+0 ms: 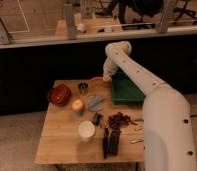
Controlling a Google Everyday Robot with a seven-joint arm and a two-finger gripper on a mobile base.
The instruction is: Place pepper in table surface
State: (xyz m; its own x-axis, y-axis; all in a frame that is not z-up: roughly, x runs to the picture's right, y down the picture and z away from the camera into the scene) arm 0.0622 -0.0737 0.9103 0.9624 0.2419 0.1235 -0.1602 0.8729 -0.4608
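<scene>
The pepper (97,79) shows as a small orange-red shape at the far edge of the table surface (62,140), just left of the green bin. My gripper (106,77) hangs at the end of the white arm, right beside the pepper, between it and the bin's left rim. I cannot tell whether the gripper holds the pepper or whether the pepper rests on the wood. The arm reaches in from the lower right and bends over the bin.
A green bin (126,91) sits at the table's back right. A reddish-brown bowl (59,94), a metal cup (83,87), an apple (78,105), a grey cloth (96,103), a white cup (86,130), a dark cluster (119,120) and black items (111,142) lie on the table.
</scene>
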